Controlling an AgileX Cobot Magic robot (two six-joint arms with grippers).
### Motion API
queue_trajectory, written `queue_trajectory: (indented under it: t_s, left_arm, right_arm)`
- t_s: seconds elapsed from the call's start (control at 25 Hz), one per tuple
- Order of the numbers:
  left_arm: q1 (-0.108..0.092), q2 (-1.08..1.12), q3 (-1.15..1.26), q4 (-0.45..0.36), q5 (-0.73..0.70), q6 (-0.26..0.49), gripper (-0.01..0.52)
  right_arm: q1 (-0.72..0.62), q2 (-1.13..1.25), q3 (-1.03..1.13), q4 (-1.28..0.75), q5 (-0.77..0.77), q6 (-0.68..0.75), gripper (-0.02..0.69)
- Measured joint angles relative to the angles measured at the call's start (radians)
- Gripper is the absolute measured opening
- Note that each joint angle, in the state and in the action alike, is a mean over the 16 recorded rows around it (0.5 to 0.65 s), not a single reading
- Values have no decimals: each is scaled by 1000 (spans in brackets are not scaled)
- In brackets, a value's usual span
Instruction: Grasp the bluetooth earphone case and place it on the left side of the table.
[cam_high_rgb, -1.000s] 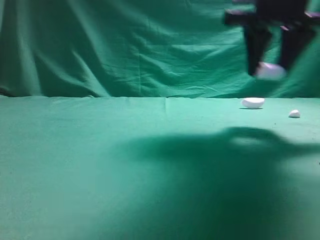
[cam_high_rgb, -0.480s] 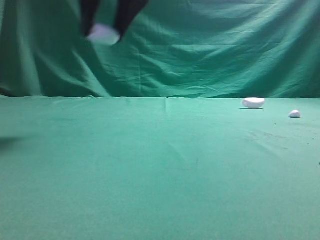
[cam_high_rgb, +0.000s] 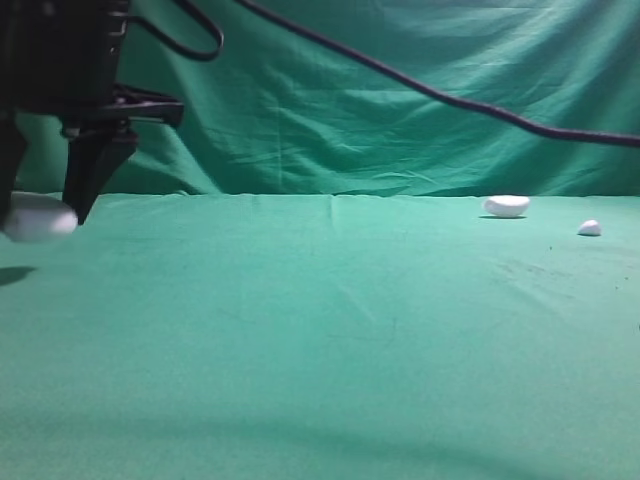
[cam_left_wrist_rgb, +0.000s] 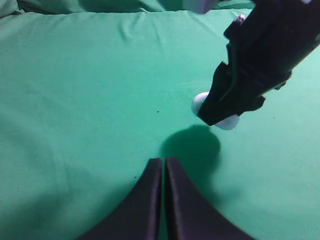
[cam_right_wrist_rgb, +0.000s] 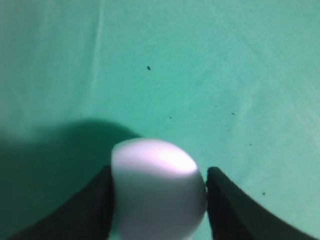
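Right gripper (cam_right_wrist_rgb: 159, 200) clamped on the bluetooth earphone case (cam_right_wrist_rgb: 157, 187): in the right wrist view the two dark fingers (cam_right_wrist_rgb: 85, 210) press against the case's left and right flanks, the white, faintly lilac rounded body filling the gap between them. Green cloth shows below the case, with a broad dark shadow spreading to its left. In the exterior high view the same gripper (cam_high_rgb: 40, 215) hangs at the far left edge, having reached across from the right; the case (cam_high_rgb: 38, 217) sits at the fingertips, a little above the table (cam_high_rgb: 320, 330), with a small shadow on the cloth just below and left of it. The case does not touch the cloth in that view. A black cable (cam_high_rgb: 430, 92) trails from the arm across the backdrop (cam_high_rgb: 380, 110) toward the right edge. In the left wrist view the right gripper (cam_left_wrist_rgb: 220, 112) comes down from the upper right, the case (cam_left_wrist_rgb: 227, 121) peeping out white on both sides of the dark finger, its shadow cast on the cloth just below and to the left, apart from the case. Left gripper (cam_left_wrist_rgb: 163, 165) at the bottom of that view, its two dark fingers pressed together with only a thin seam between them, holding nothing. Far right of the table, well apart from the case: a white half-dome lump (cam_high_rgb: 506, 206) near the back edge, and a tiny white pebble-like piece (cam_high_rgb: 589, 228) right of it and slightly nearer. Table cloth wrinkled, same green as the draped backdrop.
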Motion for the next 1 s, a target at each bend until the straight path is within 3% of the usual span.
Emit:
queue_trajectory:
  t_s: [0.16, 0.28, 0.76, 1.0]
  left_arm:
    - [0, 0, 0, 0, 0, 0, 0]
    - [0, 0, 0, 0, 0, 0, 0]
    - [0, 0, 0, 0, 0, 0, 0]
    - [0, 0, 0, 0, 0, 0, 0]
  right_arm:
    - [0, -8, -23, 0, 50, 5, 436]
    - [0, -25, -58, -6, 117, 17, 410]
    - [-67, -214, -165, -27, 364, 79, 67]
    - [-145, -405, -32, -13, 378, 87, 0]
